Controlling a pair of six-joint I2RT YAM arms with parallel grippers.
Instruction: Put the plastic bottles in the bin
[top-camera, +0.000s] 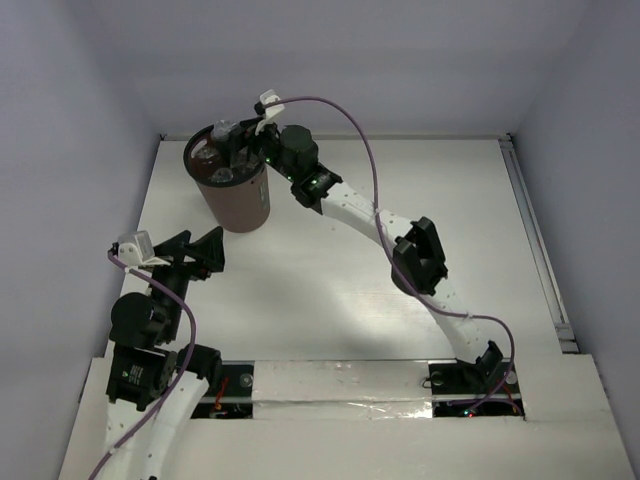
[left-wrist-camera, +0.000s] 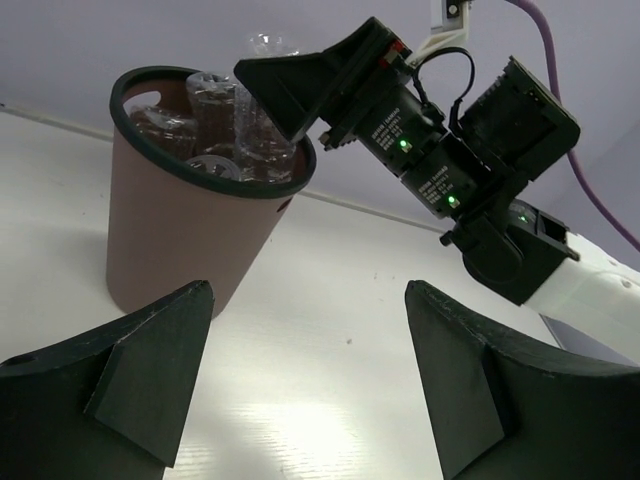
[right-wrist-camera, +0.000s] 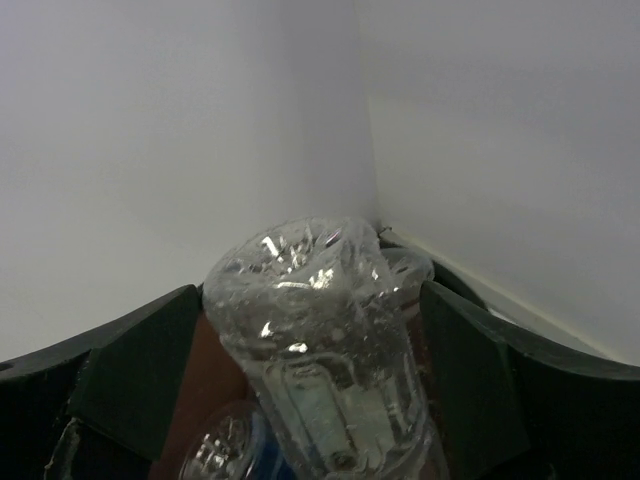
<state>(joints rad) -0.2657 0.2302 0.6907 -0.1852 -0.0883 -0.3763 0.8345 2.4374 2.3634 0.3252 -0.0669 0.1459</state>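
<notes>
The bin (top-camera: 238, 208) stands in the upper left of the top view, near the back corner of the table (top-camera: 340, 290). The right gripper (top-camera: 243, 150) hangs over its mouth. In the right wrist view a clear plastic bottle (right-wrist-camera: 312, 330) stands between the two fingers (right-wrist-camera: 140, 375), which are very close on both sides. I cannot tell if they press it or are just beside it. In the left wrist view this bottle rises above the black rim, and other clear bottles (left-wrist-camera: 212, 100) lie inside the bin.

I judge the bottle is empty, so it is very light. Its wall is thin and shiny and looks a little crumpled, so it will give under pressure and can slip. The best hold is across the middle of the body, with gentle force.

The left gripper (left-wrist-camera: 306, 305) is spread wide and holds nothing. It is high over the table in front of the bin.
</notes>
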